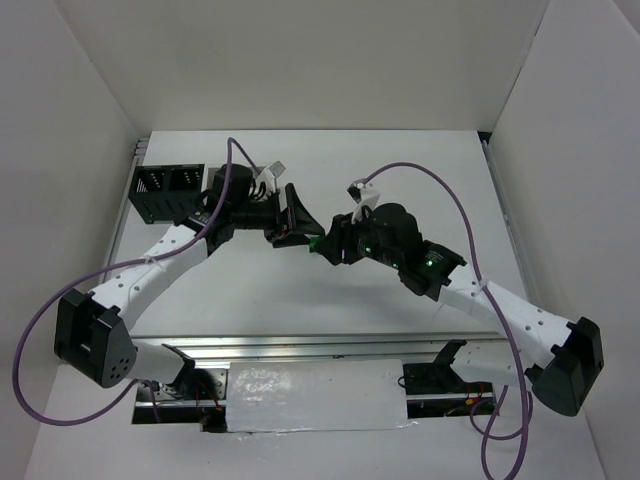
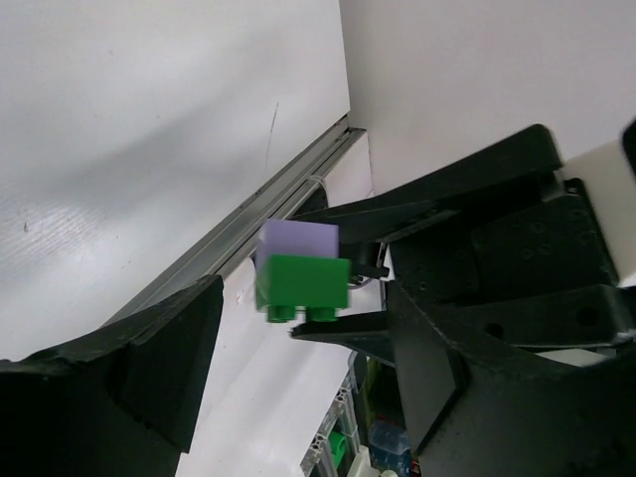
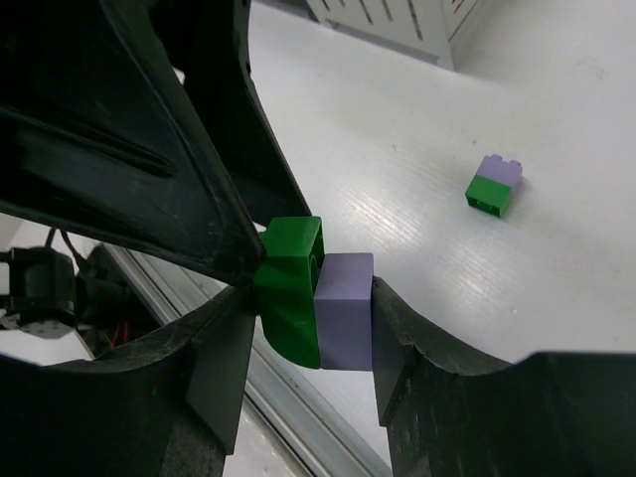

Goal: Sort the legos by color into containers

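In mid-air, right pincer clamps one green-lavender pair; left pincer gapes; another pair lies loose.

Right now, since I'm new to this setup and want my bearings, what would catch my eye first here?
The two arms meet mid-table: the right gripper clamps a green brick stuck to a lavender brick, with the open left gripper facing it. A second green-and-lavender pair lies loose on the table beyond. A black bin sits at the far left.
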### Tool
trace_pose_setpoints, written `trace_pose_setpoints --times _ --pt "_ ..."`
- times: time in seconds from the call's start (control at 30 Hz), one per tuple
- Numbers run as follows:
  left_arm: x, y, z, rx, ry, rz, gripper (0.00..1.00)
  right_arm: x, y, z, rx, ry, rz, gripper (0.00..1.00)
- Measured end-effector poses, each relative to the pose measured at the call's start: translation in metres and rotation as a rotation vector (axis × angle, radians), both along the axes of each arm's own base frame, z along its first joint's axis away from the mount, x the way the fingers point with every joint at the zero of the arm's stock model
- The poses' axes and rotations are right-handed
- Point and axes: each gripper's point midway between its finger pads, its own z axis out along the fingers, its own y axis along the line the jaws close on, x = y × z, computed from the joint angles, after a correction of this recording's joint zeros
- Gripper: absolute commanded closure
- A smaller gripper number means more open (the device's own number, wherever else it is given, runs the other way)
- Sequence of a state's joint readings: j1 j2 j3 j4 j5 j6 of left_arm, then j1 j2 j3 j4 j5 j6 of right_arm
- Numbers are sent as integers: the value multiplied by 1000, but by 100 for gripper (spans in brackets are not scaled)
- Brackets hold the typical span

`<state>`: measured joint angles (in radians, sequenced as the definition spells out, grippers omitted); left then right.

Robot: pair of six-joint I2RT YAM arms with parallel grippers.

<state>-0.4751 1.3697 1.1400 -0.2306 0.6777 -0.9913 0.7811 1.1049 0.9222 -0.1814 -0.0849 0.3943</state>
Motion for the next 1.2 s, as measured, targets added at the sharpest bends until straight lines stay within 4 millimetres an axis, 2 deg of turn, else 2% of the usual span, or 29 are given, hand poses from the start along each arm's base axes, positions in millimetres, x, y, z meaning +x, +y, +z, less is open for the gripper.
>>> trace_pose_setpoints --times 0.1,0.2,0.23,0.3,0.33,0.47,0.57,0.6,0.63,0.67,0.87,1.07,1.2 --pt "-1 -1 -3 5 9 -3 22 2 -4 12 27 -27 -27 96" --pt "-2 -3 -1 -1 6 -11 28 3 -5 17 40 -38 -38 96" --pt "-3 -4 0 -4 1 -15 38 3 -5 17 42 -37 -40 96" --pt "-4 -7 3 -16 -7 -24 52 3 -5 15 38 -30 -43 96" --pt "-5 -9 4 -20 -14 -29 66 4 -5 14 36 -25 -46 96" --pt "-2 -10 3 -17 -28 -28 99 7 -7 9 25 -9 -74 97" --pt "2 -11 -1 -12 -21 -18 100 11 -7 6 8 13 -101 95" --pt "4 -11 -2 -12 -23 -15 100 12 -8 5 4 19 -107 78" --pt "4 -12 -2 -12 -24 -14 100 13 -8 4 3 21 -111 51" --pt "5 -12 -1 -13 -29 -14 100 13 -7 4 4 22 -111 1" --pt "-3 -18 9 -38 -93 -86 100 7 -4 15 64 40 -19 0" --pt "-9 -24 43 -154 -290 -222 100 5 -37 37 196 98 165 0" --pt "-29 -23 59 -234 -398 -332 100 -22 -35 58 287 110 359 4"
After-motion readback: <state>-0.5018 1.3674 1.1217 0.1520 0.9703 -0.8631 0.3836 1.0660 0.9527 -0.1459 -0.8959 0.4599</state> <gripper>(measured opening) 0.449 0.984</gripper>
